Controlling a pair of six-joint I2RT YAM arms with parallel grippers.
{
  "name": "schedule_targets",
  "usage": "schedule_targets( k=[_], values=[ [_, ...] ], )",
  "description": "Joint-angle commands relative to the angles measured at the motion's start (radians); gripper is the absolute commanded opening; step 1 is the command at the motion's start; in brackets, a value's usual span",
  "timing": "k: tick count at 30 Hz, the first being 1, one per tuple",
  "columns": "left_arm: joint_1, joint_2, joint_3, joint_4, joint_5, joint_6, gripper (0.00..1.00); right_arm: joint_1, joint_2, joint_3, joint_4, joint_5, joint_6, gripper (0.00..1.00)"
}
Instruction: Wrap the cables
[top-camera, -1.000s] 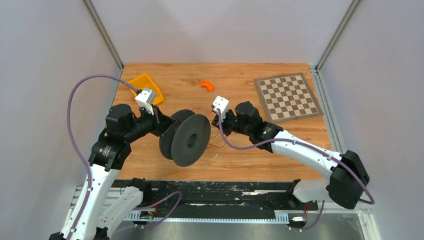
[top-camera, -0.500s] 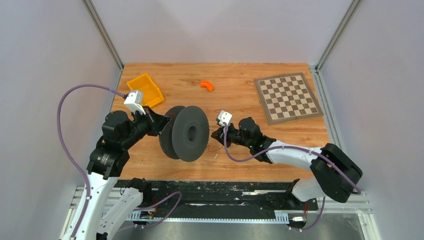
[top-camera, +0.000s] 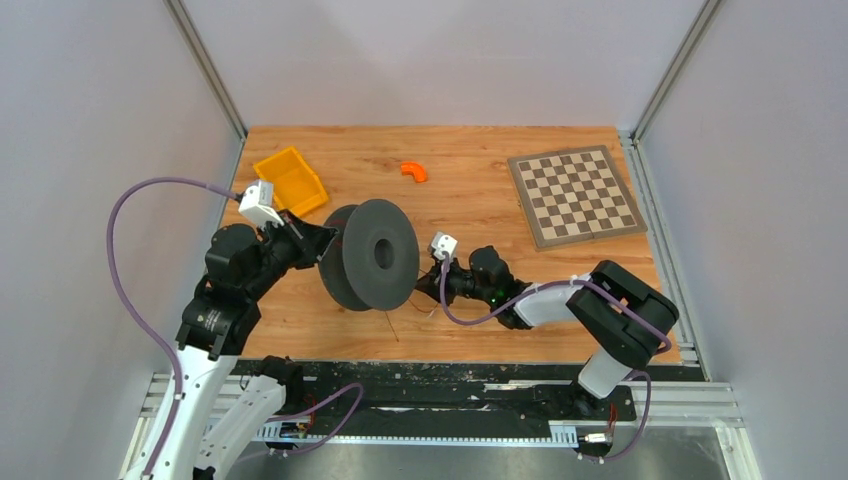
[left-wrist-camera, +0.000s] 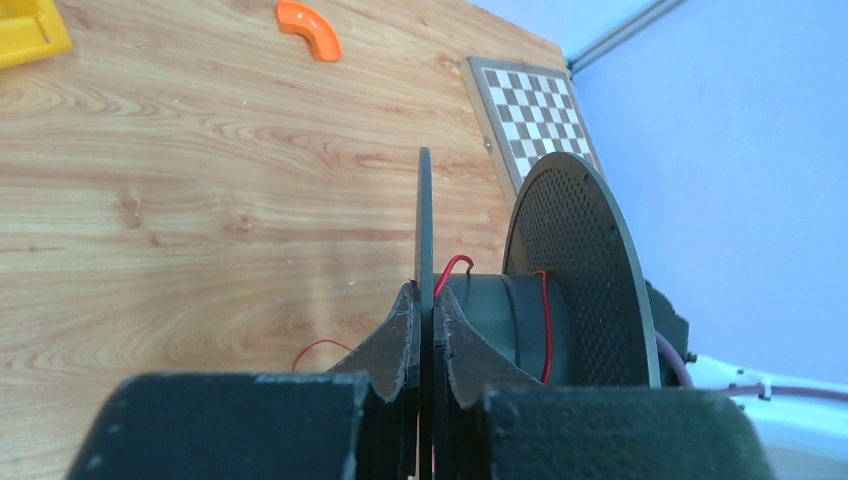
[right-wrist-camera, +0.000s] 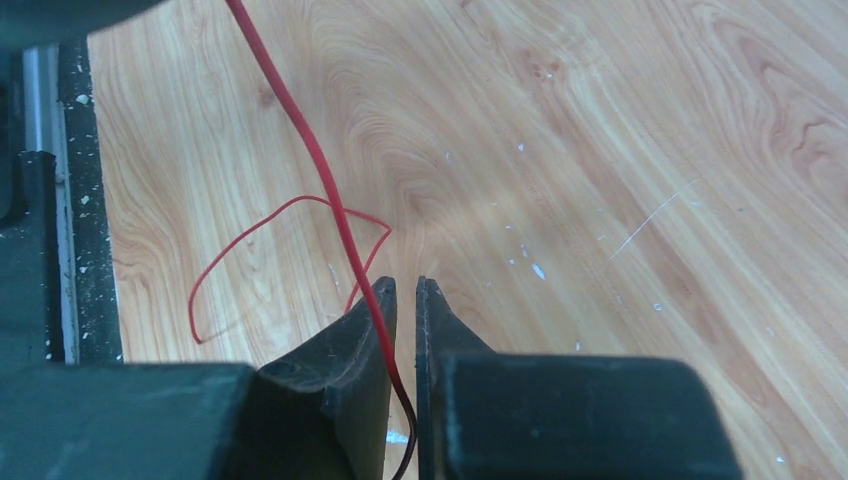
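Left end effector (left-wrist-camera: 424, 296) clamped on spool (left-wrist-camera: 582, 250) | right end effector (right-wrist-camera: 405, 287) pinching wire (right-wrist-camera: 320, 165), stretched straight toward spool

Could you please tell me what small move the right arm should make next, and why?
Probably carry the red wire around the core of the spool for another turn. The right gripper looks pinched on the wire, the left gripper clamps the spool by its thin edge, and slack lies looped on the table.
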Motion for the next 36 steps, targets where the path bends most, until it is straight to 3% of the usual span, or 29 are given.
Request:
schedule_targets(
  k=[1,12,19,22,28,36],
  values=[
    [-0.001,-0.023,0.013,0.123,-0.091,-0.114,0.0,0.001,0.012,-0.041,0.161,-0.045,0.075,0.13],
    [-0.002,-0.042,-0.022,0.19,-0.162,-0.254,0.0,0.043,0.054,-0.07,0.223,-0.029,0.115,0.13],
    [-0.001,-0.066,-0.062,0.202,-0.27,-0.315,0.0,0.058,0.055,-0.081,0.225,0.004,0.132,0.06],
    [-0.002,-0.063,-0.062,0.202,-0.301,-0.341,0.0,0.093,0.003,-0.073,0.141,0.032,0.13,0.05],
    [-0.002,-0.012,-0.036,0.17,-0.398,-0.317,0.0,0.253,-0.186,0.023,-0.19,0.208,0.029,0.03],
    [-0.002,-0.008,-0.046,0.18,-0.486,-0.289,0.0,0.283,-0.285,0.002,-0.055,-0.004,0.049,0.03]
  ],
)
